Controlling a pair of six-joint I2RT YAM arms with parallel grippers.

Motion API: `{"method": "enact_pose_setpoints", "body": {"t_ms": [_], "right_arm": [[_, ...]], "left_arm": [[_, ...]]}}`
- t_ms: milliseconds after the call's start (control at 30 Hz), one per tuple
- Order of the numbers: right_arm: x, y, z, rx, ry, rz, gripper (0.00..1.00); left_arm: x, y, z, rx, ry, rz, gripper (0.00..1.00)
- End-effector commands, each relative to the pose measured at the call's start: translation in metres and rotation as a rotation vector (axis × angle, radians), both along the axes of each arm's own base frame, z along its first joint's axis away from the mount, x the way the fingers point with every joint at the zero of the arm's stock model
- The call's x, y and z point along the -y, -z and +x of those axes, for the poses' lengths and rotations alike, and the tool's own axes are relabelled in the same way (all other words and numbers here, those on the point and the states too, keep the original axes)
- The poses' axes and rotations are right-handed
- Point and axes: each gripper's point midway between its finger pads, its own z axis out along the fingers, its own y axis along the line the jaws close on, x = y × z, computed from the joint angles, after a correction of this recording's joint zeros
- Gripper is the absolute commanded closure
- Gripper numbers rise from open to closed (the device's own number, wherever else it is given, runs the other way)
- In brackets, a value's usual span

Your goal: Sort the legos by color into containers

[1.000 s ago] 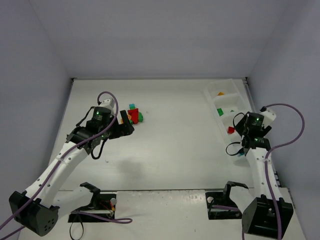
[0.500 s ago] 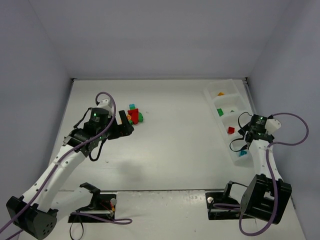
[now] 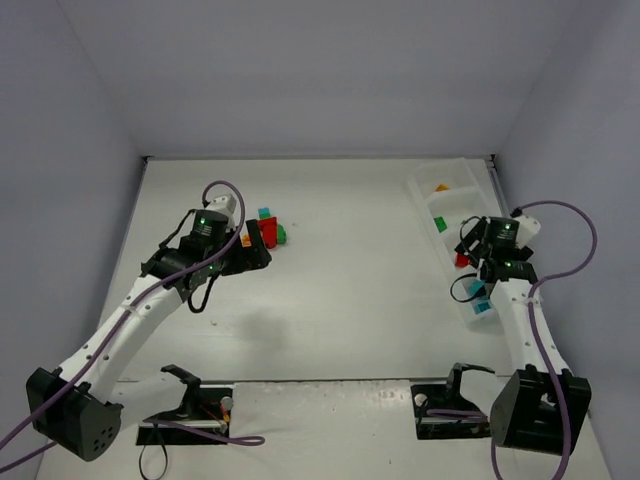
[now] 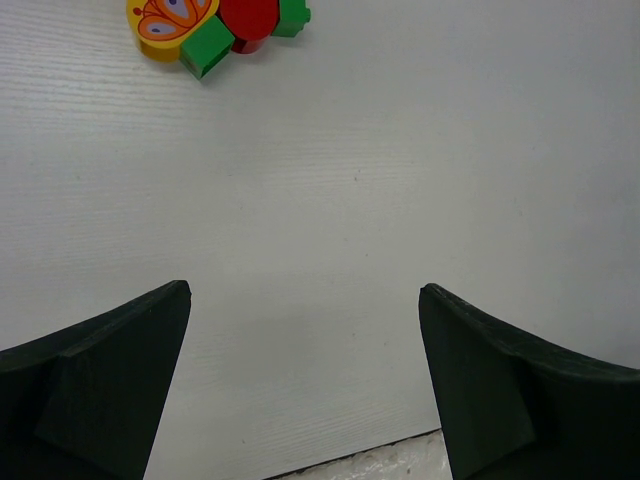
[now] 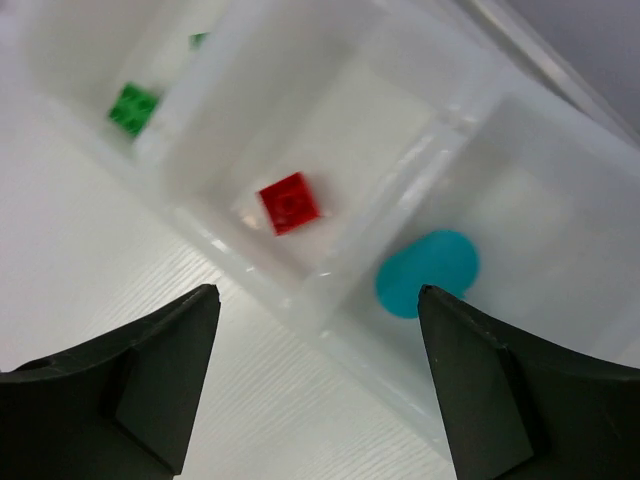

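The left fingers point(image 4: 100, 390) are spread wide with nothing between them, over bare bench point(image 4: 350, 200). Just beyond them lies the loose pile of legos point(image 4: 225, 25), cut off by the top edge of the left wrist view. In it, a yellow butterfly-printed piece point(image 4: 170, 18), a green brick point(image 4: 207, 47) and a red piece point(image 4: 250, 18) touch one another. From above, the left arm hides part of this pile, and a teal brick point(image 3: 264, 213) shows at its far side.

The right fingers point(image 5: 120, 400) are also spread and empty, above the tray point(image 5: 440, 135). Below them, one compartment holds a red brick point(image 5: 290, 203), the next a round teal piece point(image 5: 427, 272), and another a blurred green square brick point(image 5: 133, 107). From above, the right arm covers part of the tray. An orange speck point(image 3: 441, 187) in the far compartment is too small to make out.
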Motion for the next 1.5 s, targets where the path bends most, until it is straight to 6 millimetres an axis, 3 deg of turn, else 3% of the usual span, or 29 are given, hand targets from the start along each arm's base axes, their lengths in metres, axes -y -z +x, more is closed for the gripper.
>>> {"method": "enact_pose_setpoints", "body": {"t_ms": [0, 133, 200, 333, 400, 533, 567, 700, 733, 967, 1033, 1100, 1133, 1333, 1467], "right_arm": [[-0.047, -0.056, 0.050, 0.171, -0.255, -0.065, 0.24], [-0.123, -0.075, 0.084, 0.226, -0.585, -0.104, 0.26], [-0.169, -0.074, 0.093, 0.226, -0.727, -0.079, 0.29], [-0.219, -0.069, 0.106, 0.213, -0.870, -0.064, 0.30], [-0.234, -0.060, 0.107, 0.194, -0.914, -0.069, 0.30], [-0.250, -0.047, 0.101, 0.178, -0.980, -0.037, 0.30], [-0.254, -0.044, 0.099, 0.171, -0.994, -0.027, 0.30], [-0.264, -0.034, 0.088, 0.158, -1.050, 0.001, 0.30], [-0.266, -0.033, 0.085, 0.157, -1.063, 0.002, 0.30], [-0.274, -0.028, 0.066, 0.151, -1.127, 0.013, 0.30], [-0.274, -0.026, 0.062, 0.148, -1.133, 0.017, 0.30], [-0.273, -0.024, 0.059, 0.144, -1.137, 0.014, 0.30], [-0.273, -0.021, 0.057, 0.138, -1.139, 0.018, 0.30], [-0.272, -0.013, 0.051, 0.119, -1.145, 0.028, 0.29], [-0.272, -0.010, 0.048, 0.114, -1.150, 0.026, 0.29]], "left_arm": [[0.005, -0.034, 0.026, 0.122, 0.005, -0.004, 0.10], [0.004, -0.030, 0.036, 0.116, 0.002, 0.030, 0.10], [0.002, -0.029, 0.040, 0.115, 0.000, 0.047, 0.10], [-0.009, -0.018, 0.054, 0.097, -0.050, 0.092, 0.10], [-0.008, -0.012, 0.065, 0.089, -0.062, 0.105, 0.11], [-0.005, 0.002, 0.089, 0.080, -0.074, 0.147, 0.12], [-0.004, 0.013, 0.098, 0.069, -0.058, 0.178, 0.14], [-0.005, 0.020, 0.128, 0.081, 0.014, 0.260, 0.26], [-0.007, 0.032, 0.134, 0.061, 0.048, 0.299, 0.28], [-0.039, 0.063, 0.176, -0.017, 0.070, 0.253, 0.32], [-0.039, 0.073, 0.183, -0.024, 0.071, 0.241, 0.41], [-0.033, 0.079, 0.188, -0.023, 0.084, 0.205, 0.49], [-0.029, 0.082, 0.189, -0.026, 0.093, 0.188, 0.59], [-0.017, 0.103, 0.187, -0.072, 0.095, 0.114, 0.60], [-0.012, 0.120, 0.169, -0.137, 0.068, 0.054, 0.60]]}}
